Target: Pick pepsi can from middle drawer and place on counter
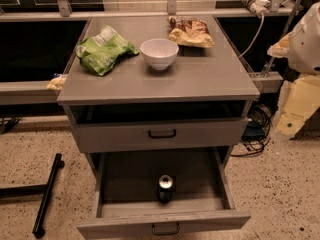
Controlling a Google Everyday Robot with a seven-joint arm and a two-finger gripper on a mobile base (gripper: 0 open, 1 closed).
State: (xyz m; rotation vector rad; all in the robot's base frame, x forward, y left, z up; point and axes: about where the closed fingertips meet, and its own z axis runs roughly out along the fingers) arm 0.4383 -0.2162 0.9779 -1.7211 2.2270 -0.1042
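Dark blue pepsi can [165,186]: upright in open middle drawer [125,181], lower centre, near its front panel. Grey bench [210,79]: green bag [102,49], white bowl [159,53], brown bag [190,31]. Gripper [281,46]: upper right edge; jaws open.

Looks like a robotics test lab, not a home: bare grey metal drawer cabinet [115,135] on speckled hard floor [280,199], power strip [251,0] and loose cables [256,136] off to the right, snack bags [102,50] and white bowl [159,53] staged on the counter [210,79], white robot arm [306,39] at right edge, gripper in frame.
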